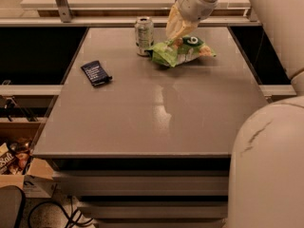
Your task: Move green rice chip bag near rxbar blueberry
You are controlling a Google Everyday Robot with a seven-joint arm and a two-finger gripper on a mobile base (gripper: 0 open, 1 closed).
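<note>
The green rice chip bag [183, 51] lies crumpled at the far middle of the grey table [156, 118], just right of a drink can. My gripper [175, 33] comes down from above onto the bag's top left edge, its yellowish fingers slightly open. The rxbar blueberry [96, 72], a small flat navy wrapper, lies on the table's left side, well to the left of the bag and a little nearer the camera.
A silver-green drink can [144, 35] stands upright right beside the bag's left end. The robot's white body [268, 165] fills the lower right. Dark gaps flank the table; a cardboard box [19, 172] sits on the floor at lower left.
</note>
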